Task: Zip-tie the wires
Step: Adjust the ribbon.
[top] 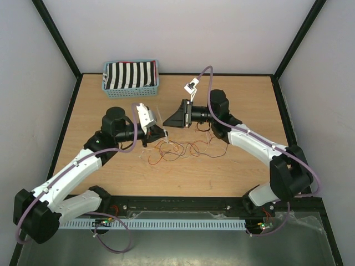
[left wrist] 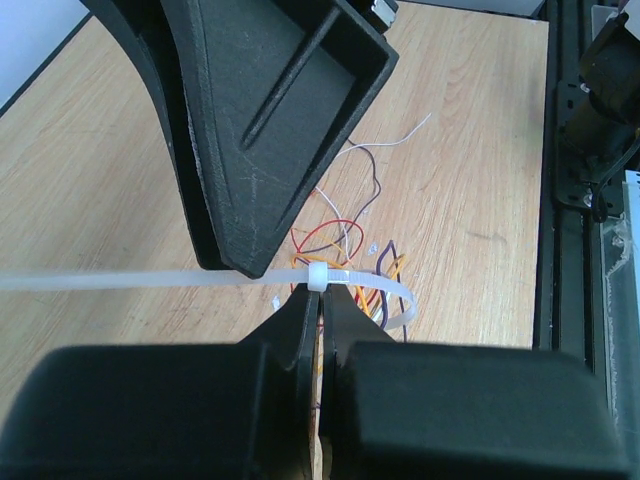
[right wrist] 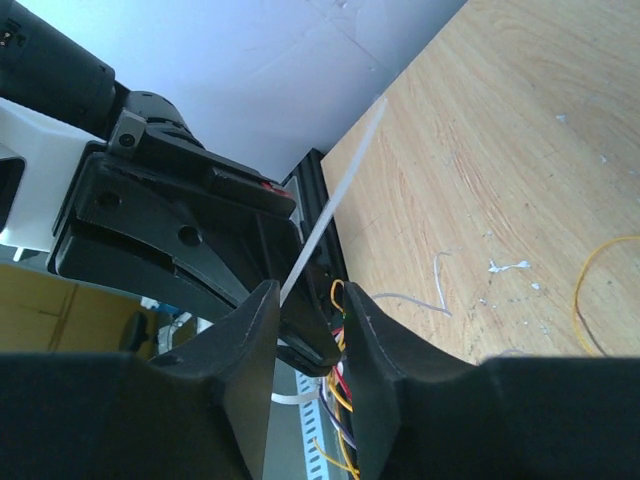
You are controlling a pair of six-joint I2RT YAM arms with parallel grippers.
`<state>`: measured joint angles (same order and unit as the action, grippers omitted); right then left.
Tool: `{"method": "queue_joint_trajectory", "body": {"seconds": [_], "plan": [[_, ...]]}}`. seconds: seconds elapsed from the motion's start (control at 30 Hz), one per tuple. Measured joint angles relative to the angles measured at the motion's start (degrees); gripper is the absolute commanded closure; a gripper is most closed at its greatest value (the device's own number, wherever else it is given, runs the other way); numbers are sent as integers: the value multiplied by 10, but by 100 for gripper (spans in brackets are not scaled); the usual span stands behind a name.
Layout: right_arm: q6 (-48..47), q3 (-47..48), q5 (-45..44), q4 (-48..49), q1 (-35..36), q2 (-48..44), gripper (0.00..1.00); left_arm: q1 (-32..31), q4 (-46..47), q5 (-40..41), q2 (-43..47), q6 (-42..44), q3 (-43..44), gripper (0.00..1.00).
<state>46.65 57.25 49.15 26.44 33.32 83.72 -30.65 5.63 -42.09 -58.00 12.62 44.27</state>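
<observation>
The wires (top: pixel 177 149) lie as a loose tangle of thin orange, red and dark strands on the wooden table between the arms. In the left wrist view a translucent white zip tie (left wrist: pixel 318 278) has its head at the tips of my left gripper (left wrist: pixel 318 295), which is shut on it. Its loop curls round some wires (left wrist: pixel 385 290) and its tail runs off left. My right gripper (right wrist: pixel 310 292) is open, its fingers either side of the left gripper's tips (right wrist: pixel 305 335). The tie's tail (right wrist: pixel 335 200) rises beside its left finger. Wires (right wrist: pixel 340 385) hang below.
A blue basket (top: pixel 131 76) holding striped black-and-white cloth stands at the back left of the table. A black frame rail (top: pixel 183 202) runs along the near edge by the arm bases. Small white scraps (right wrist: pixel 505 267) dot the wood.
</observation>
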Motion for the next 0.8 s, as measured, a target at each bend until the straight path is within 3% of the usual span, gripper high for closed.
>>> {"method": "queue_joint_trajectory", "body": {"seconds": [0.27, 0.43, 0.8], "plan": [[43, -5, 26, 50, 0, 12, 69, -3, 1, 3, -13, 2, 0, 100], [59, -8, 36, 67, 0, 16, 100, -3, 1, 9, -21, 3, 0, 100], [43, 19, 35, 47, -10, 31, 100, -17, 18, 32, -21, 16, 0, 100]]}}
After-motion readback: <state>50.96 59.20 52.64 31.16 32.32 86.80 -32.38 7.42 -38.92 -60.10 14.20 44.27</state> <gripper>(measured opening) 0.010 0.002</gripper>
